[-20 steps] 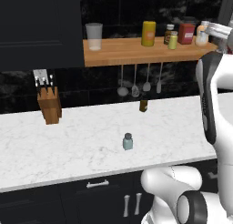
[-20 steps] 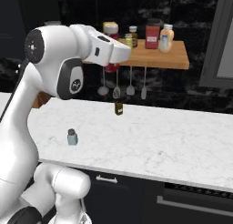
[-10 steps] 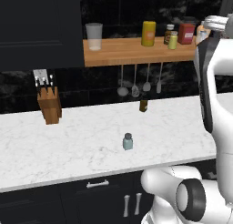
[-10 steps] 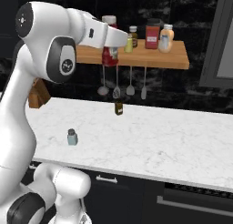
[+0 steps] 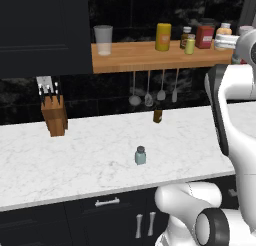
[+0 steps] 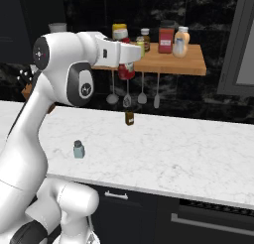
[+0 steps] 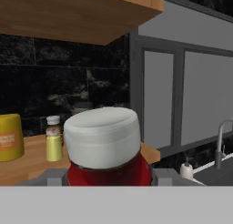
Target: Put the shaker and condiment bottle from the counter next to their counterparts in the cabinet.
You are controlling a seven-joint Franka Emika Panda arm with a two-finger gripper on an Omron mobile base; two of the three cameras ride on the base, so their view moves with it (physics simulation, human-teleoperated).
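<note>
The condiment bottle [image 6: 126, 70] was off the tabletop [image 6: 188, 149], clenched in the tool [image 6: 127, 64] and carried at the height of the cabinet shelf [image 6: 171, 64], near its front edge and to the left of the counterparts [image 6: 163, 39]. In the hand view the bottle's white cap and red body [image 7: 107, 150] sat between the jaws, with the shelf plank behind it. It was not yet set down, so I judged the first transfer about half done.

The shaker [image 5: 140, 155] stood upright on the tabletop, untouched, well apart from the arm. That second transfer was wholly outstanding.

Count, as far as the views allowed:
- Shakers on the tabletop: one.
- Condiment bottles in the tool: one.
- Slim dark brown bottle [image 5: 157, 115] at the back of the tabletop: one.
- Knife block [image 5: 54, 117]: one.
- Hanging utensils [image 5: 154, 92] under the shelf: four.
- On the shelf: one clear glass cup [image 5: 103, 39], one tall yellow canister [image 5: 163, 37], and a cluster of about five small jars and containers; the exact number was uncertain.
</note>
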